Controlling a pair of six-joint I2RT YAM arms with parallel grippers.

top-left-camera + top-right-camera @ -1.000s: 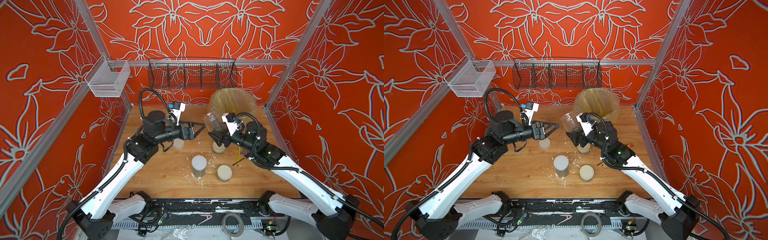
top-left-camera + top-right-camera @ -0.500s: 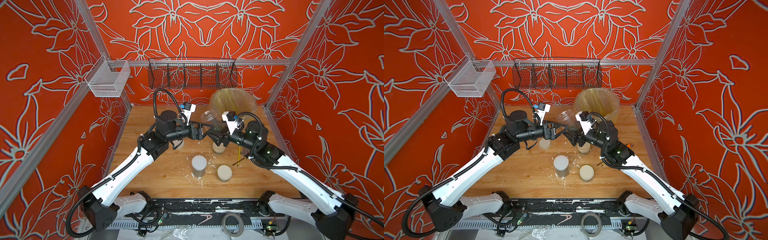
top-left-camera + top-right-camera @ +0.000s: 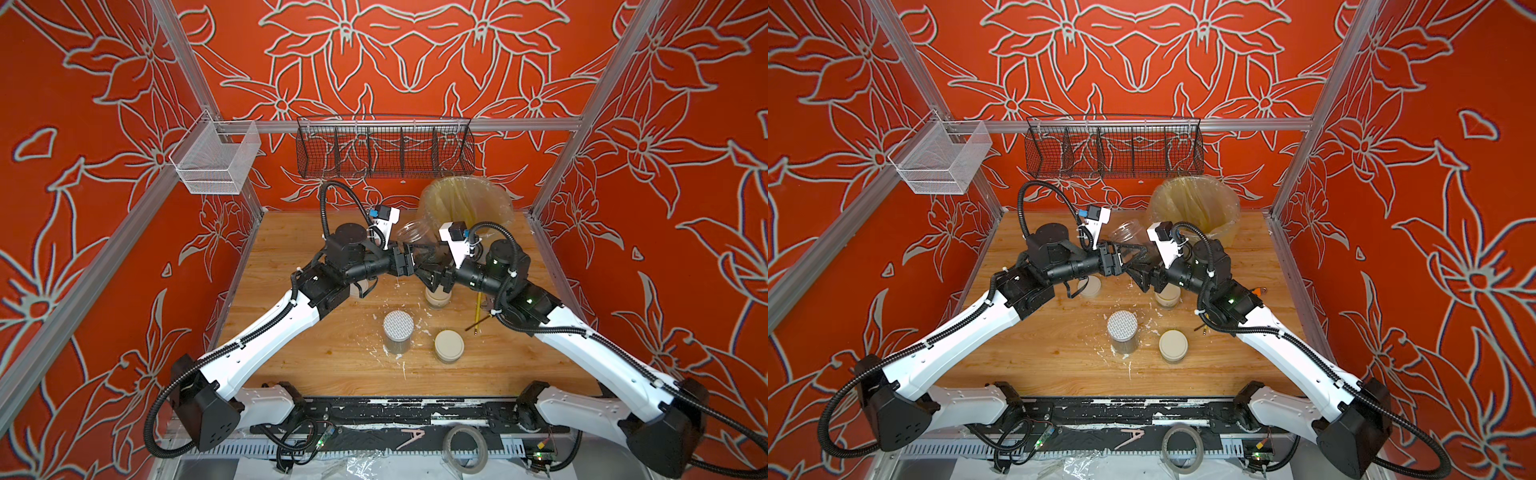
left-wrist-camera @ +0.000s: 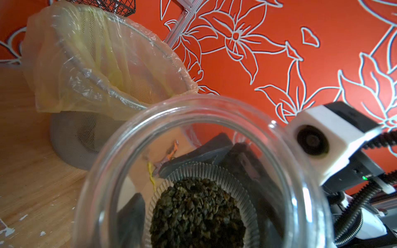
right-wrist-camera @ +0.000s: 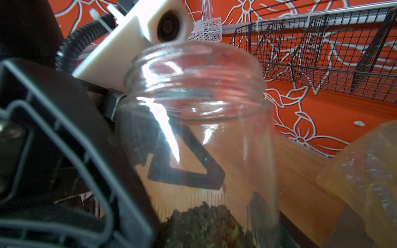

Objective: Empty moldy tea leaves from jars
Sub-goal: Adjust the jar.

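The red flowered walls box me in on three sides, and the wooden counter [image 3: 332, 357] runs right up to them. Its widest bare stretch is on my left, between the wall and the jars. The bin [image 3: 465, 199] with its yellowish liner fills the far right corner, below the black wire basket [image 3: 384, 149] on the back rail (a white mesh basket [image 3: 212, 166] hangs about as high, off the left post).

My two arms meet above the middle of the counter, wrists almost nose to nose, so room there is tight. My right pincer [image 3: 424, 272] is clamped on the low part of the open jar [image 3: 409, 232], which hangs in the air, mouth uppermost, just short of the bin's rim. My left pincer [image 3: 1140, 251] has a finger on either side of the same jar; whether it presses, I cannot tell. The tea leaves [image 4: 197, 214] lie heaped at that jar's bottom.

Under my right pincer stands a cream-lidded jar [image 3: 436, 297]. Nearer the front, close together, are a tall jar [image 3: 398, 326] with a white dotted lid and a squat jar [image 3: 449, 345]. A yellow pencil [image 3: 478, 305] lies to their right, and white specks [image 3: 403, 368] dot the wood around them.
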